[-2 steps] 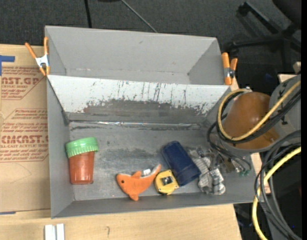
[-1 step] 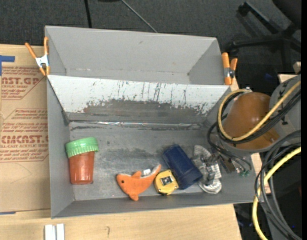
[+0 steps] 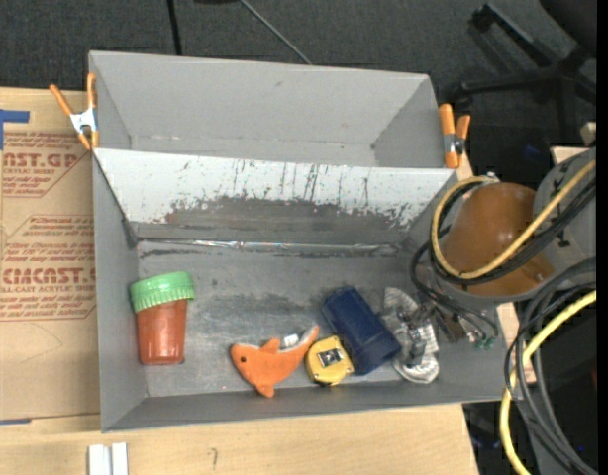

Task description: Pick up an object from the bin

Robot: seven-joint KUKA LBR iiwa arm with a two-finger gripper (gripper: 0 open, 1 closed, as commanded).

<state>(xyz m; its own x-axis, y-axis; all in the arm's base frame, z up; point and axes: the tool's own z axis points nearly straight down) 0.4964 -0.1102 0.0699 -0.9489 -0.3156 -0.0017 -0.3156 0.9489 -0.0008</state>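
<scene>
Camera view looks down into the grey metal bin [image 3: 264,107]. My arm comes in from the right of the frame, its orange wrist cover [image 3: 487,236] ringed by yellow and black cables [image 3: 438,236] over the bin's right wall.

My jaws are down in the lower right corner of the bin, close to the floor and just beside the right side of a dark blue block [image 3: 358,330]. That block is oblong, lies tilted on the floor, and is the thing nearest to me after the pale silvery piece at my tip. I cannot tell whether I touch it.

The metal parts at my tip crowd together with a pale silvery piece [image 3: 420,369] near the front wall. I cannot tell how my jaws stand, wide or narrow, nor whether anything sits between them.

A round yellow and black tape measure [image 3: 329,360] lies to the left of the block, touching its lower end. Just left of that is an orange fish-shaped toy [image 3: 264,362], one end reaching towards the tape measure. Well apart from these, at the lower left of the bin, is an orange-red cup [image 3: 160,332] with a green lid [image 3: 161,291], the lid towards the top of the frame. The floor between cup and toy is scuffed grey metal.
</scene>
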